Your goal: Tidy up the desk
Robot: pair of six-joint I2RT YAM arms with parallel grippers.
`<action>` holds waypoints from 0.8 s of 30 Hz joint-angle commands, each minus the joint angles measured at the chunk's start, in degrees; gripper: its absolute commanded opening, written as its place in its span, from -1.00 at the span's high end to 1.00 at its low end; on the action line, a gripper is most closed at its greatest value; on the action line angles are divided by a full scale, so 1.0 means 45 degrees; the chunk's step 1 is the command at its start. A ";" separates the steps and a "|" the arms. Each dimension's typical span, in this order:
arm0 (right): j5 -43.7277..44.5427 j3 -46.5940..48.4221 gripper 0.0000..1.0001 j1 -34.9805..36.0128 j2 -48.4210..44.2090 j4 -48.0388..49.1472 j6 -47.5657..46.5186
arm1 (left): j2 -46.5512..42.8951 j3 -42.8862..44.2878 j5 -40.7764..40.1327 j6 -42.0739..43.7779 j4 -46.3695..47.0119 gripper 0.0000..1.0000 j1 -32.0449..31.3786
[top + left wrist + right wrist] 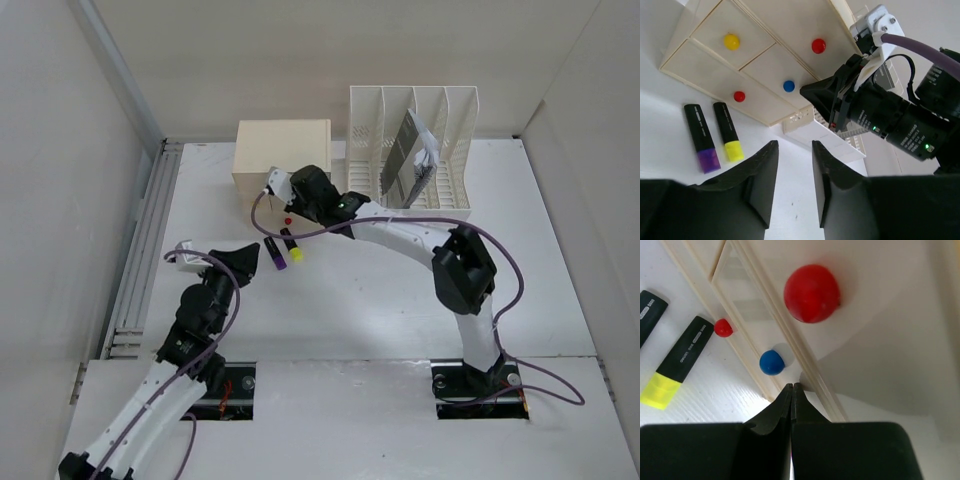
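Note:
The white desk (380, 300) holds a cream drawer box (282, 150) at the back. Two black highlighters lie in front of it, one with a purple cap (272, 254) and one with a yellow cap (293, 248). My right gripper (792, 386) is shut and empty, with its tips against the lower edge of the drawer front that has the large red knob (811, 293), beside the blue knob (771, 362). My left gripper (795, 150) is open and empty above the desk, just left of the yellow highlighter (728, 131) and the purple one (701, 137).
A white slotted file rack (412, 145) with dark papers stands right of the drawer box. The right arm (890, 115) reaches across in front of the box. A wall and a rail run along the desk's left edge (140, 250).

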 commanded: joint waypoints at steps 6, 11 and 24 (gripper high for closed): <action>-0.3112 -0.0845 1.00 -0.0641 -0.1426 0.0882 -0.0524 | 0.4382 -0.0566 0.1401 -0.1421 0.6804 0.17 0.0613; -0.4685 -0.1491 0.31 -0.0800 -0.2950 0.0583 -0.0645 | 0.8188 -0.0450 0.3021 -0.1988 0.9947 0.26 0.1550; -0.9665 -0.2253 0.29 -0.2732 -0.6118 0.0192 0.0155 | 1.7490 0.1913 0.5996 -0.2361 1.6072 0.66 0.2645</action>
